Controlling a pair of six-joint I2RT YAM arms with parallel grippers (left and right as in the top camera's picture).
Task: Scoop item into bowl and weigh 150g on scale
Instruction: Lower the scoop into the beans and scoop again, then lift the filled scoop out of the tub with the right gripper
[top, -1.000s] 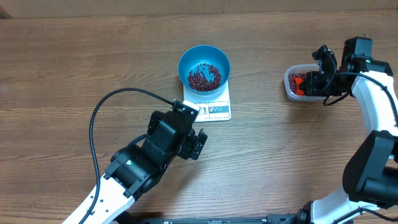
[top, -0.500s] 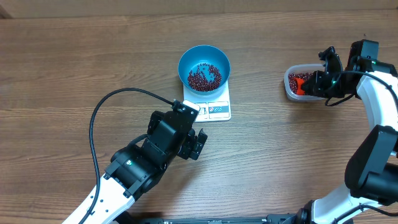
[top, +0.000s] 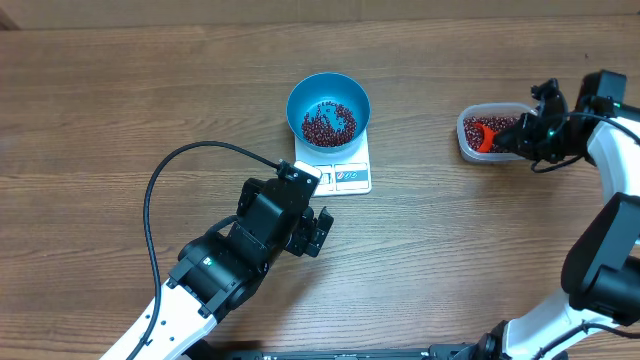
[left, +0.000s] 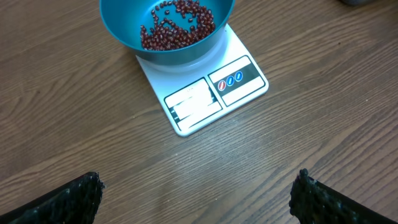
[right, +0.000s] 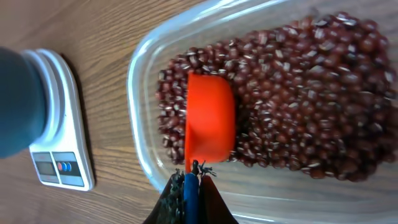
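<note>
My right gripper (right: 189, 186) is clamped tight on the thin handle of an orange scoop (right: 210, 118), whose cup lies on its side in the red beans (right: 298, 93) that fill a clear plastic tub (right: 140, 118) at the right of the wooden table (top: 120, 110). The cup's rounded back faces the wrist camera, so I cannot tell whether it holds any beans.

Well to the left of the tub, at the middle of the table, the blue bowl (top: 296, 100) sits on the white scale (top: 350, 177). It covers the far part of the platform and leaves the display and label panels along the front edge in view. A loose, shallow layer of the same dark red beans (left: 177, 28) covers the bowl's floor; the display is too small for me to read.

My left gripper (top: 318, 232) hangs just in front of the scale with its fingers (left: 68, 199) spread wide, holding nothing and touching neither scale nor bowl. Its wrist camera looks across bare wood to both. A black cable (top: 160, 180) loops over the table beside the left arm.
</note>
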